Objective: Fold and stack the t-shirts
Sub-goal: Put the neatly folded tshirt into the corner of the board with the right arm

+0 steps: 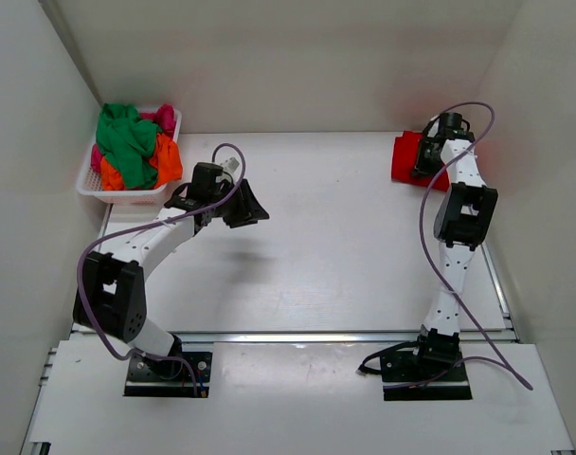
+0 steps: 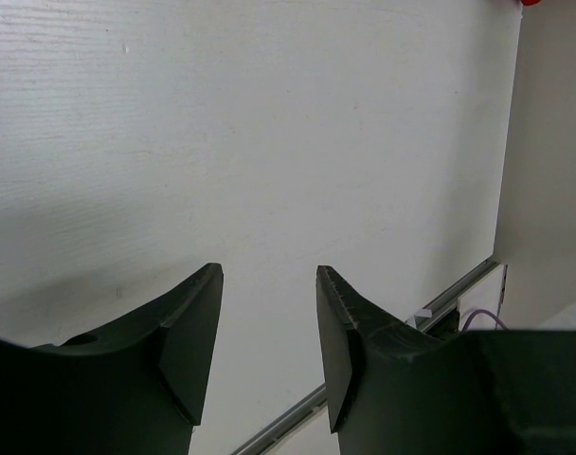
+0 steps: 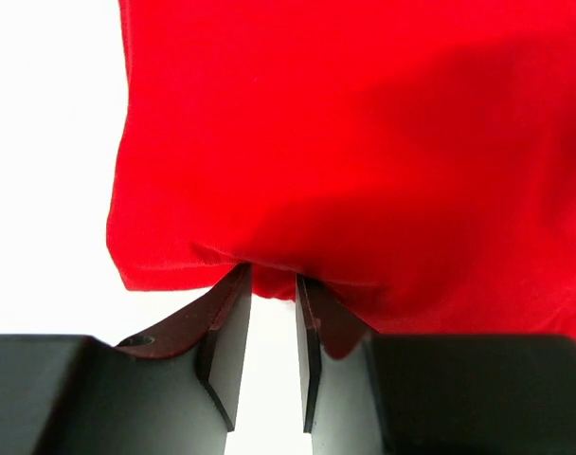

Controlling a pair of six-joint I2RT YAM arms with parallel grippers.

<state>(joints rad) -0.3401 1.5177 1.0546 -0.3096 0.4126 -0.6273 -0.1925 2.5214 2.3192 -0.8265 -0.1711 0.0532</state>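
Since the red t-shirt (image 1: 405, 161) lies as a compact folded packet at two o'clock on the table (image 1: 345, 256), we judge that its folding is done and that setting it down is the step in hand. The right gripper (image 3: 274, 275) sits at the packet's edge. In its wrist view the hem puckers right at the fingertips (image 3: 226, 332) while the jaws stand only narrowly apart, so we cannot tell whether they pinch the cloth or merely touch it.

The left gripper (image 1: 243, 204) hangs open and empty above bare table, a little toward ten o'clock from the centre. Beyond it, at ten o'clock, the white basket (image 1: 127, 196) holds the green t-shirt (image 1: 127, 142), the orange t-shirt (image 1: 167, 161) and the pink t-shirt (image 1: 163, 117) in a loose heap, none folded.

As we read it, the next move calls for the right gripper to spread clear of the hem and lift straight off without dragging the fold open. An arm then has to reach to the basket for a fresh shirt, most likely the left, which is nearer.
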